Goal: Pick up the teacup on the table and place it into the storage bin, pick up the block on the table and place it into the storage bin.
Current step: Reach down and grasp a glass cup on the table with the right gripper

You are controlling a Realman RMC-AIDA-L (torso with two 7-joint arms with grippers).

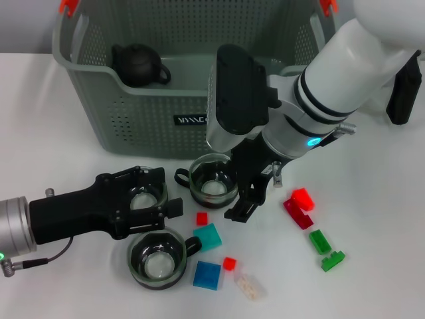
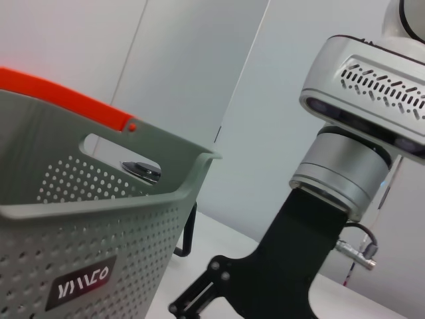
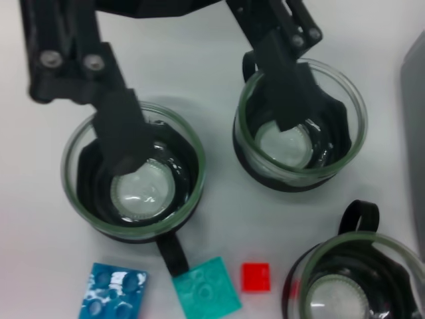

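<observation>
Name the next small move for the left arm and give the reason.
Probably lower the left gripper a little onto the teacup, then close. In the head view its open fingers sit on either side of that cup, which stands on the table ungripped, outside the bin. The gripper is still some way above the table. The right gripper is by another cup.

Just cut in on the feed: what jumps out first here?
Three glass teacups cluster on the white table before the grey-green storage bin, which holds a dark teapot. The left gripper sits over one cup, the right gripper beside another; coloured blocks lie scattered nearby.
</observation>
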